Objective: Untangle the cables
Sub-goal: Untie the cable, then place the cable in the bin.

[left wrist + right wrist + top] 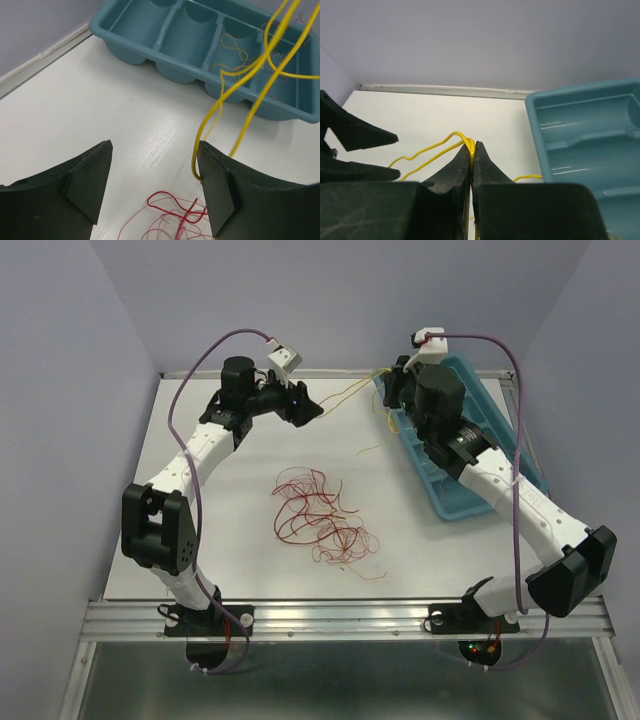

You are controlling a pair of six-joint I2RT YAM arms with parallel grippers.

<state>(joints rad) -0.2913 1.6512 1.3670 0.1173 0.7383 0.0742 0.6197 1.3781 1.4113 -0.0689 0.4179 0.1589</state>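
Note:
The cables lie mostly as a red and orange tangle [320, 515] in the middle of the white table, its far edge visible as red loops [175, 215] under my left gripper. A yellow cable [350, 392] stretches between the two grippers near the back. My right gripper [472, 146] is shut on a doubled loop of this yellow cable [435, 148] beside the tray. My left gripper [155, 185] is open. The yellow cable [220, 100] hangs against the inner edge of its right finger [225, 190], unclamped.
A teal compartment tray [452, 510] sits at the right back under my right arm, and a few thin yellow and reddish strands lie in its compartments [235, 47]. The table's back edge and the wall are just behind both grippers.

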